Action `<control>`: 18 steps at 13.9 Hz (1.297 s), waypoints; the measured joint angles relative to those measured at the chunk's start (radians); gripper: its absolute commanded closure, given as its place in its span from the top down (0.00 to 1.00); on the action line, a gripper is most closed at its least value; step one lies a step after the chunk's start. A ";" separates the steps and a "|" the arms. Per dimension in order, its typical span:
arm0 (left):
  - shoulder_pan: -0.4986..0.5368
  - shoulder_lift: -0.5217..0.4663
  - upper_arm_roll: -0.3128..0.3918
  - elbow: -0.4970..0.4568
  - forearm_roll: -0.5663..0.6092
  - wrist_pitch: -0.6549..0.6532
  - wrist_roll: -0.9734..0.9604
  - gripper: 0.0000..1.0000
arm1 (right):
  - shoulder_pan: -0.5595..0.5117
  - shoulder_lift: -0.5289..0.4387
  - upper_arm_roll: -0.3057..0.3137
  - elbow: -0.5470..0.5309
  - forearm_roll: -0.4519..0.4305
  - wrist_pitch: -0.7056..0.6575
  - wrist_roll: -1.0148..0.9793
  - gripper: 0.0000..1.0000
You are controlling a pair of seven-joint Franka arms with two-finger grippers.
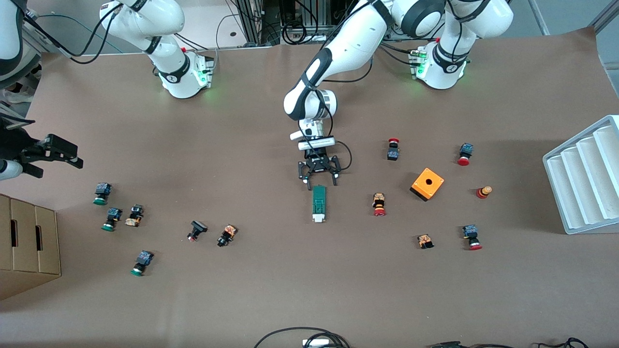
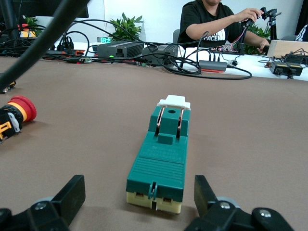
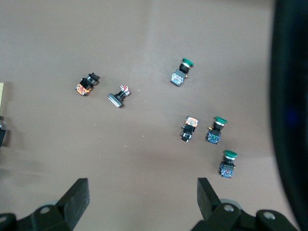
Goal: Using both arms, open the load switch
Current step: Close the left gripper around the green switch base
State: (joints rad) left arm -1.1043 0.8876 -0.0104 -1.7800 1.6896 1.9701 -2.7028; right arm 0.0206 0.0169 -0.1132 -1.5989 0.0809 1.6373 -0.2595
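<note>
- The load switch (image 1: 318,204), a slim ribbed green plastic block with a white tab, lies mid-table.
- The left gripper (image 1: 318,179) hovers at its tabless end, fingers (image 2: 72,195) spread wide, empty.
- The right gripper (image 3: 142,202) waits wide open, empty, over green-capped push buttons (image 3: 215,129).

The right tool (image 1: 80,163) sits at the front view's edge, its arm mostly cut off there. In the left wrist view only the fingertips (image 2: 72,192) of the left tool (image 2: 137,202) show, and a red-capped push button (image 2: 14,115) is cropped by the frame.

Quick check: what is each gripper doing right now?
Left gripper: open, empty, low beside the load switch.
Right gripper: open, empty, at the right arm's end of the table.
</note>
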 measured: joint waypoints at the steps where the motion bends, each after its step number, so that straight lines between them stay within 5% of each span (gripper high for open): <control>1: 0.000 0.002 0.000 0.000 0.005 0.000 0.000 1.00 | 0.000 0.000 0.000 0.000 0.000 0.000 0.000 1.00; 18: 0.006 0.011 0.000 0.033 0.038 0.015 0.000 1.00 | 0.000 0.008 0.000 0.000 0.000 0.000 0.000 1.00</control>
State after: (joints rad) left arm -1.0983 0.8987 -0.0104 -1.7470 1.7271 1.9852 -2.7028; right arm 0.0208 0.0248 -0.1131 -1.5993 0.0809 1.6373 -0.2595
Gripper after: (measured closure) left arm 0.000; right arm 0.000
